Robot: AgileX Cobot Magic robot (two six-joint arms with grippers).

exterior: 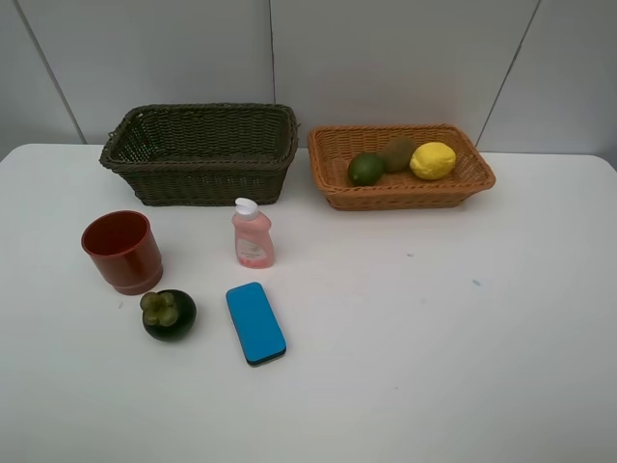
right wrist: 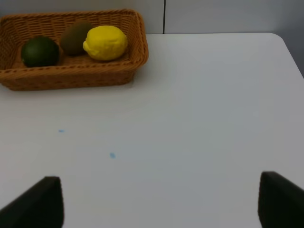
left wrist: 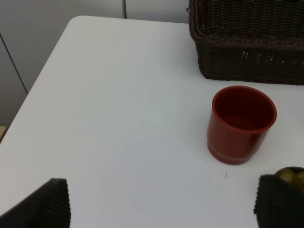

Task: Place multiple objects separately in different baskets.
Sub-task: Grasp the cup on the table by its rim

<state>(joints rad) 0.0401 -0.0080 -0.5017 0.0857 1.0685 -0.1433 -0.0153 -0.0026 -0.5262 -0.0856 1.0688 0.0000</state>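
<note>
The round red plastic cup [left wrist: 240, 124] stands upright, mouth up, ahead of the left gripper [left wrist: 161, 206]. That gripper and the right gripper [right wrist: 159, 202] both gape wide, empty.

Mangosteen [left wrist: 290, 174] barely peeking past a fingertip [left wrist: 280, 203] of the left gripper [left wrist: 159, 205], the rest hidden. Dark basket [left wrist: 247, 52] clipped by that frame's edge. Up at one o'clock on the table [exterior: 463, 338], kiwi [exterior: 396, 151] partly tucked behind lime [exterior: 365, 170] and lemon [exterior: 433, 160]. Bottle [exterior: 253, 239] label unreadable.

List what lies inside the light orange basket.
A green lime, a brown kiwi and a yellow lemon. The lemon covers part of the kiwi; what lies beneath the fruit is hidden.
</note>
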